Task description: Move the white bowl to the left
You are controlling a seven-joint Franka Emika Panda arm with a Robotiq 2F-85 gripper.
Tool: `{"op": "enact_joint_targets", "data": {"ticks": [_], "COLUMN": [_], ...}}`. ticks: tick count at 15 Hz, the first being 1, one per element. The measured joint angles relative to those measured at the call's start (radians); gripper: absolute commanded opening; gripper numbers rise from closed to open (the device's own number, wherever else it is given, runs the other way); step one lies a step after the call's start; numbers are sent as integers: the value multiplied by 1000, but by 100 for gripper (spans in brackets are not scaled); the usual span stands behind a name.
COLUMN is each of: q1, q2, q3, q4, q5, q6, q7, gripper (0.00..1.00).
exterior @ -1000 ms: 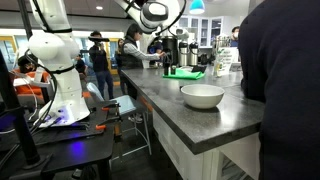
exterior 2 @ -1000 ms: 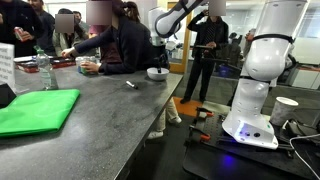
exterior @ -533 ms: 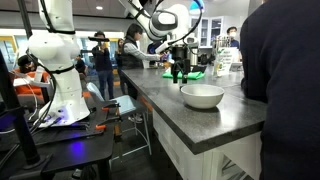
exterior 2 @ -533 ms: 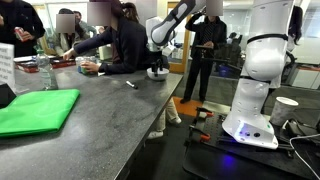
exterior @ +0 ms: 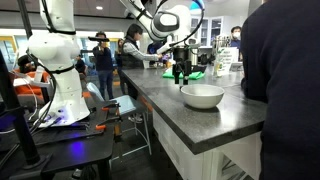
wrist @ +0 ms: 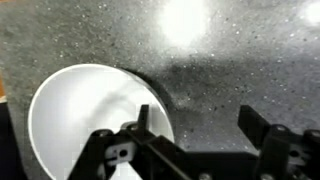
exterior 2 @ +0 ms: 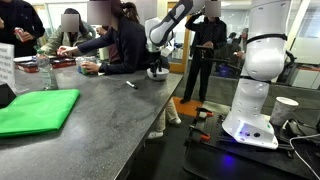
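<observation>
Now, exterior view facing the counter's end: the gripper (exterior: 181,73) hangs fingers-down over the grey countertop (exterior: 232,118). The white bowl (exterior: 202,96) sits upright just below the fingertips, on the camera side. Contact cannot be resolved. The green mat (exterior: 190,74) lies behind the gripper, farther along the counter. Finger spacing is unreadable from this view.

Exterior view along the counter: the gripper (exterior 2: 156,66) stands directly over the white bowl (exterior 2: 160,75) and overlaps it. The bowl is small here and partly hidden. The green mat (exterior 2: 38,110) lies well apart from the gripper, near the camera.

Wrist view: the jaws are spread wide with nothing pinched. One finger (wrist: 143,115) is over the inner wall of the white bowl (wrist: 85,120), close to its rim. The opposite finger (wrist: 252,122) is over bare countertop (wrist: 230,55). The rim passes between the two, and most of the bowl lies outside the jaws, beyond the first finger.

Change: a second ago the gripper was high and clear of the bowl. Half a second ago it was already down, and no shift is visible since. The bowl has not moved.
</observation>
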Motion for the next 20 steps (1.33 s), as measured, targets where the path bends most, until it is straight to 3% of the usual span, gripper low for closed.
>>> {"op": "enact_joint_targets", "data": {"ticks": [14,15,20], "q1": [-6,-9,-25], "q2": [20,38,162], "q3": [-6,-10,-13], "q4": [18,36,159], "q5": [-1,-2,-1], "q6": [16,27,38], "q7": [1,1,0], "gripper": [100,79,42]}}
